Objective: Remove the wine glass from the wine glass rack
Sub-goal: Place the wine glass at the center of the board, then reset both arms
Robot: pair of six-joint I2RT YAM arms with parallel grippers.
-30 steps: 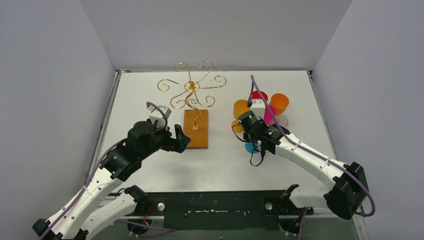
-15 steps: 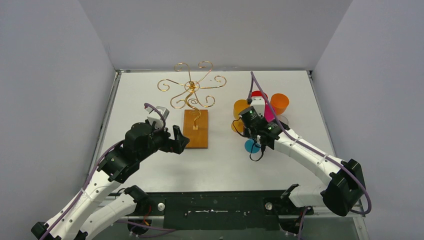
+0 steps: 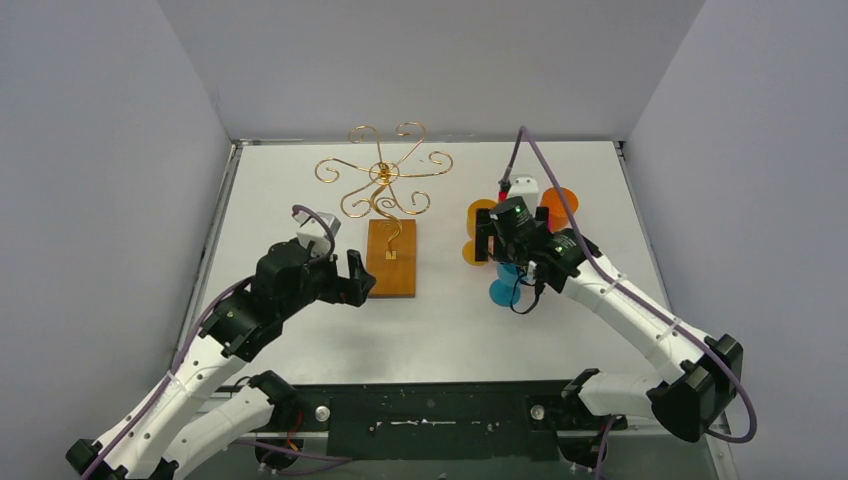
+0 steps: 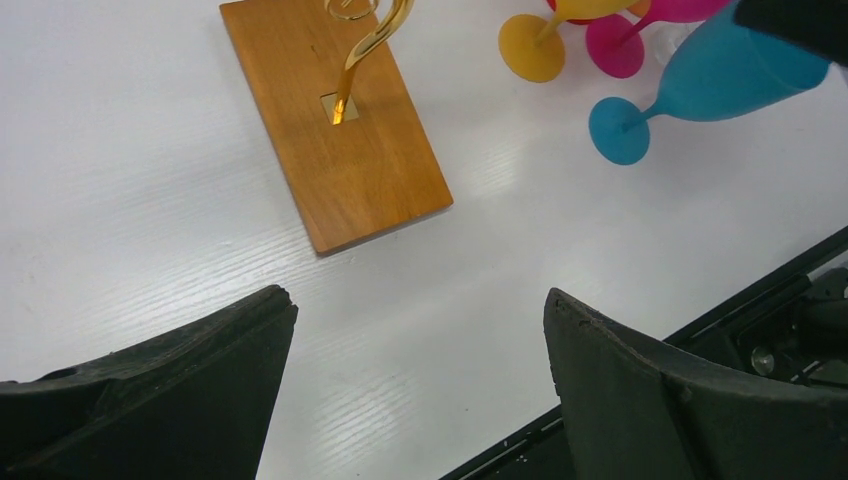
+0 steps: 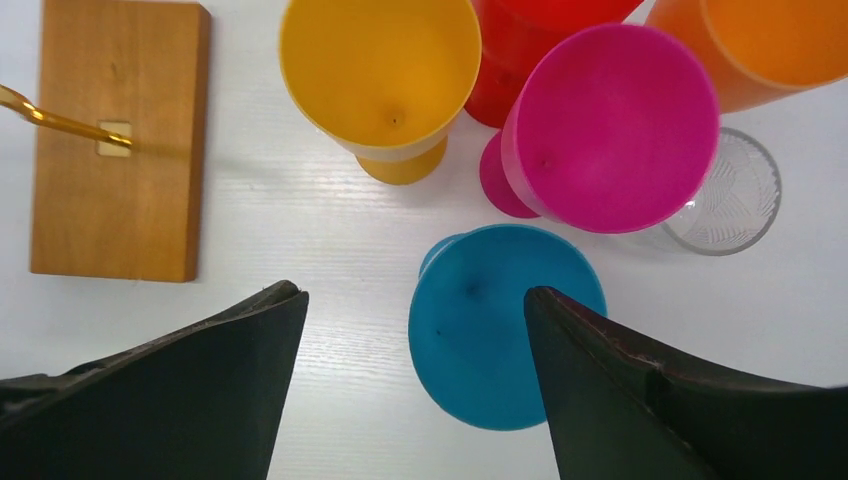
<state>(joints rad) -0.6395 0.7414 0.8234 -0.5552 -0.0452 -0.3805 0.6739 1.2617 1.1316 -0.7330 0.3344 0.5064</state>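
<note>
Top external view first: the wine glass rack [image 3: 384, 185] is seen in the upper middle of the frame, and not one glass can be made out on its gold scroll arms. Six glasses are gathered on the white table [image 3: 440, 330] to the right of centre, well apart from the rack.

Over to the right wrist view, where the right gripper [image 5: 410, 295] is held above the blue wine glass [image 5: 505, 340] with its jaws spread wide. The lower-left finger is plainly clear of the rim. The lower-right finger overlaps the rim in the picture, and whether it touches cannot be told. The blue wine glass appears to be standing on its own foot, nearest the bottom of the frame. Behind it are grouped a yellow glass [image 5: 380, 70], a pink glass [image 5: 610, 125], a red glass [image 5: 520, 40], an orange glass [image 5: 760, 40] and a clear glass [image 5: 725, 195].

From the left wrist view, the left gripper [image 4: 417, 297] is held wide open over bare table, with nothing between its fingers and the rack's wooden base [image 4: 335, 120] in the upper left.

The task is judged all but complete: the rack looks bare, and only a withdrawal of the right arm seems left.

No brand, label or writing can be read anywhere.
</note>
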